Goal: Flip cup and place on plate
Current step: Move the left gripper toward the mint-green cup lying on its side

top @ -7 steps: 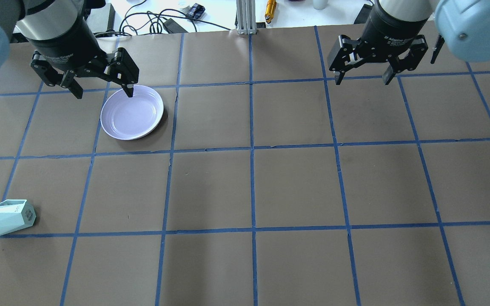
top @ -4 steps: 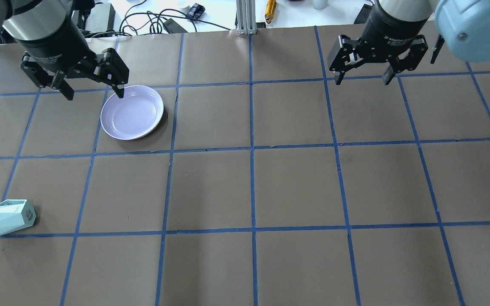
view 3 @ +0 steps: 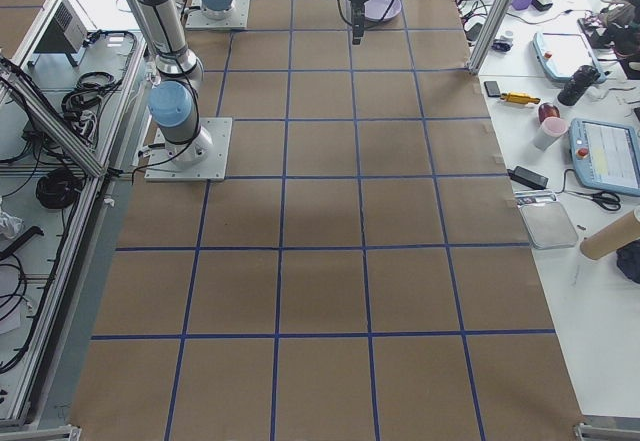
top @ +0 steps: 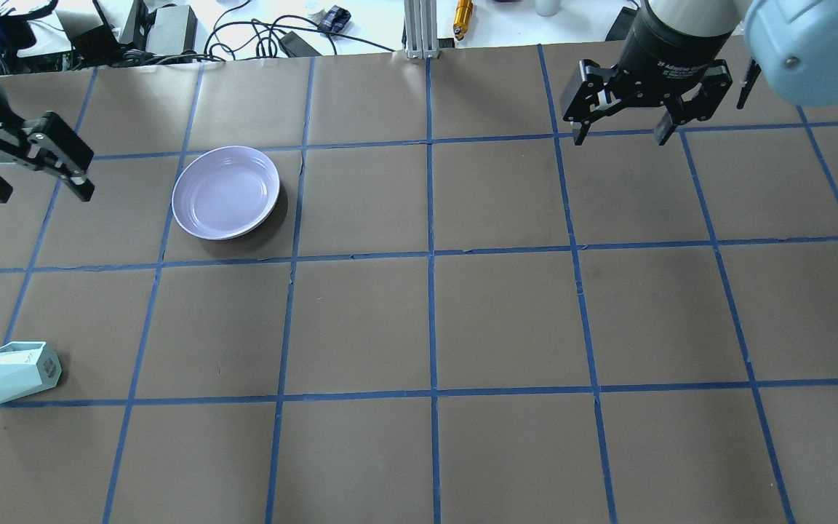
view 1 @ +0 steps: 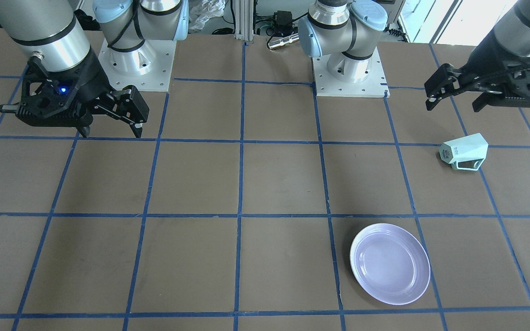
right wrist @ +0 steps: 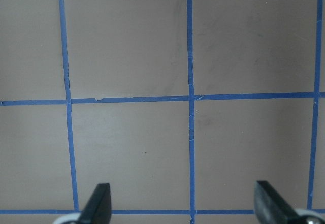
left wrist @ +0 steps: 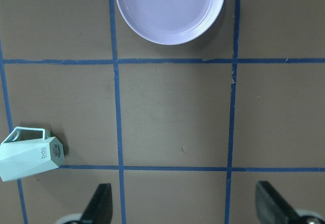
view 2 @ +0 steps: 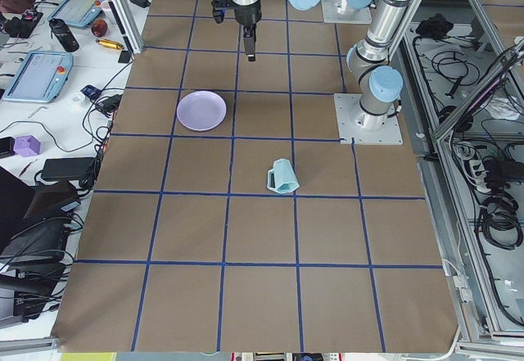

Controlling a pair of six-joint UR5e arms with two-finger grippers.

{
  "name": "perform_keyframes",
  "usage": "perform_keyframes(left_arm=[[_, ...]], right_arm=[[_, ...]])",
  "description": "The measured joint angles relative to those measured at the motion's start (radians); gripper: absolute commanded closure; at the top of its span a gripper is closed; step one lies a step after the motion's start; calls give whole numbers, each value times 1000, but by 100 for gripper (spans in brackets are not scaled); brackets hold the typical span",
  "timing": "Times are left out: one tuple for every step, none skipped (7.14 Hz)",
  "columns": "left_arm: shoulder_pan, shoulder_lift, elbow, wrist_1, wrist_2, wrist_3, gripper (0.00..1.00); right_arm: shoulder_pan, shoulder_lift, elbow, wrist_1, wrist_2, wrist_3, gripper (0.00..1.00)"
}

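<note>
The pale mint-green cup (top: pixel 8 372) lies on its side near the table's left front edge, handle away from the robot; it also shows in the front view (view 1: pixel 465 149) and the left wrist view (left wrist: pixel 28 155). The lavender plate (top: pixel 226 191) sits empty farther out, also seen in the front view (view 1: pixel 390 263) and the left wrist view (left wrist: pixel 170 5). My left gripper (top: pixel 41 191) is open and empty, high above the table, left of the plate and beyond the cup. My right gripper (top: pixel 619 135) is open and empty over the far right of the table.
Brown paper with a blue tape grid covers the table. Cables and boxes (top: pixel 244 29) and an aluminium post (top: pixel 419 29) stand past the far edge. The two arm bases (view 1: pixel 136 59) (view 1: pixel 350 69) are bolted at the robot's side.
My left gripper has moved left, from over the plate's far-left rim to near the table's left edge. The cup, the plate and the right gripper have not moved.
</note>
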Motion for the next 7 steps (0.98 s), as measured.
perform_keyframes(left_arm=[[75,-4,-5,-8,0,105,0],[147,-11,-12,-12,-1,192,0],[208,-18,-18,-14,-1,256,0],[255,-23,-26,-15,2,290,0],[298,-27,-36,-16,9,305,0],[338,-31,-43,-12,23,310,0],[374,-39,-45,-6,40,309,0]], right_arm=[[0,0,0,0,0,0,0],[0,0,0,0,0,0,0],[0,0,0,0,0,0,0],[0,0,0,0,0,0,0],[0,0,0,0,0,0,0],[0,0,0,0,0,0,0],[0,1,0,1,0,0,0]])
